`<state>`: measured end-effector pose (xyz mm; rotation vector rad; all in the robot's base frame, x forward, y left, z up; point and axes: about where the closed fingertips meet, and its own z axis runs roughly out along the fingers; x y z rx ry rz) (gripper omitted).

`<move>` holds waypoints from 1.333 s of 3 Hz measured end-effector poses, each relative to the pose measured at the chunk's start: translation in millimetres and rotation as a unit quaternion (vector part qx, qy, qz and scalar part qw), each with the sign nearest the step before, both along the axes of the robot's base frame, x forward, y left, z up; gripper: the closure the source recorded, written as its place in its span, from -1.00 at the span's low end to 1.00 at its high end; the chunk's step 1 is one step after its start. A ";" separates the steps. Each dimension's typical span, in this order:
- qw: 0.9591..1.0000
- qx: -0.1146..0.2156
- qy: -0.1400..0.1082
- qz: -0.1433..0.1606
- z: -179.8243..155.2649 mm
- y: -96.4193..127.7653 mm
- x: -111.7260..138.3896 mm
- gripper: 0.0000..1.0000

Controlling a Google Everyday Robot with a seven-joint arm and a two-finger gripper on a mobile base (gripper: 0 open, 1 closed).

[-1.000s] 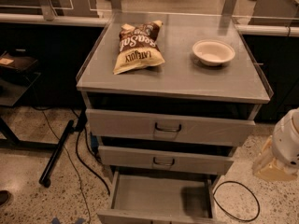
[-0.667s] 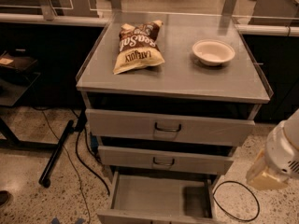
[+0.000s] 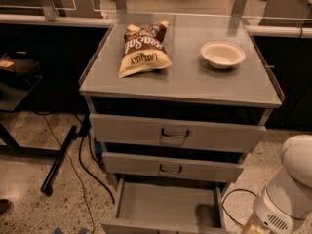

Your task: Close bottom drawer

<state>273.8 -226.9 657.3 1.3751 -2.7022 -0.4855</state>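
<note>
The bottom drawer (image 3: pixel 165 206) is the lowest of three grey drawers in the cabinet (image 3: pixel 180 89). It stands pulled far out, its empty inside showing; its front panel (image 3: pixel 161 226) is cut by the lower frame edge and its handle is out of view. The middle drawer (image 3: pixel 170 167) and top drawer (image 3: pixel 175 133) stick out slightly. The white housing of my gripper (image 3: pixel 290 184) shows at the lower right, beside the open drawer's right side. Its fingers are at the lower edge.
A chip bag (image 3: pixel 142 48) and a white bowl (image 3: pixel 222 54) lie on the cabinet top. Black cables (image 3: pixel 80 165) and a dark bar (image 3: pixel 58 162) lie on the floor to the left. A cable loop (image 3: pixel 229 206) lies right of the drawer.
My arm has moved down and slightly left at the lower right, closer to the open drawer's right side. The drawers have not moved.
</note>
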 end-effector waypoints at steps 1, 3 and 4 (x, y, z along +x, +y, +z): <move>1.000 0.003 0.003 0.001 0.4 -0.5 -1.3 1.00; 0.997 0.016 0.064 -0.032 -66.2 1.9 -24.2 1.00; 0.990 0.016 0.114 -0.075 -141.7 2.9 -40.1 1.00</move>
